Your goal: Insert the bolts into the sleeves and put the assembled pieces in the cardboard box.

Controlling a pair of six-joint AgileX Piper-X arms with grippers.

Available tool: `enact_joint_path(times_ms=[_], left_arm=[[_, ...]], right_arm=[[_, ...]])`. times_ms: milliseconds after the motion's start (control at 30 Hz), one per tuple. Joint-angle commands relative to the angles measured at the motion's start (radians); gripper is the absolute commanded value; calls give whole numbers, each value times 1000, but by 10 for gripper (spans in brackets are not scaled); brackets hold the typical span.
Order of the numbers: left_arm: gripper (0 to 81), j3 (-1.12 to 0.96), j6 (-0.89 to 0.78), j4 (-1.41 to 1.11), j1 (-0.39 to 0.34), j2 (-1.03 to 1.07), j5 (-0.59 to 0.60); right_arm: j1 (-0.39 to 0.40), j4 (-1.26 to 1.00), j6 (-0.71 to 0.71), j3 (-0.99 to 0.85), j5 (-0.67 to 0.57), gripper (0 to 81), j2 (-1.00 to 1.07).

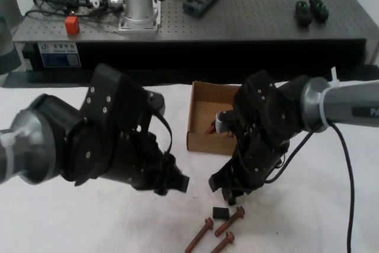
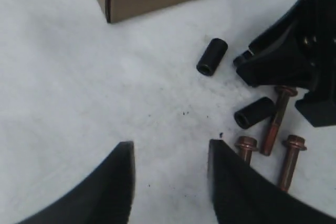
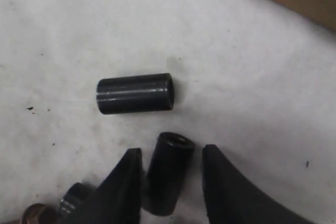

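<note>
**While the right gripper [image 3: 170, 153] straddles a sleeve [image 3: 168, 174], bolts [image 2: 275, 119] lie loose by the cardboard box [image 1: 204, 140]**

Though its fingers stand apart, the right gripper has the black sleeve between them on the white cloth [image 3: 79, 24], a little out from the box's front wall. Whether the pads touch it I cannot tell. A second sleeve [image 3: 135, 93] lies on its side just past the fingertips, apart from the first. Three copper bolts rest close together on the cloth, mostly on the side of the sleeves away from the box. The left gripper [image 2: 170, 148] hovers near the box's front corner, spread wide and holding nothing. Inside the box a coppery piece [image 1: 211, 127] shows, perhaps a bolt.
</note>
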Motion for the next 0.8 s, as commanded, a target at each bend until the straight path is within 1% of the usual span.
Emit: enact_joint_path(times_ms=[0,33,100,167,267,300,333,400,533,767], left_arm=[[339,-3,37,3,0,38,67],[339,-3,37,6,0,49,92],[339,-3,44,17,-2,71,135],[339,-5,59,31,-12,87,143],[339,-5,112,43,-46,107,150],[339,-5,128,43,-63,112,151],[339,-5,140,43,-79,117,151],[339,-9,165,43,-115,129,141],[339,-50,223,86,-159,172,58],[339,-204,306,192,-163,295,35]], right_arm=[[2,1,5,-12,-1,267,8],[2,9,5,-12,-1,263,12],[2,24,3,-12,-3,228,14],[2,28,-11,-12,-3,159,14],[2,22,-23,-12,-6,32,14],[2,22,-23,-12,-8,16,10],[2,22,-23,-12,-8,33,6],[-5,26,-23,-12,-8,33,-16],[-29,35,-23,9,-8,33,-100],[-84,42,-23,99,-8,33,-329]])
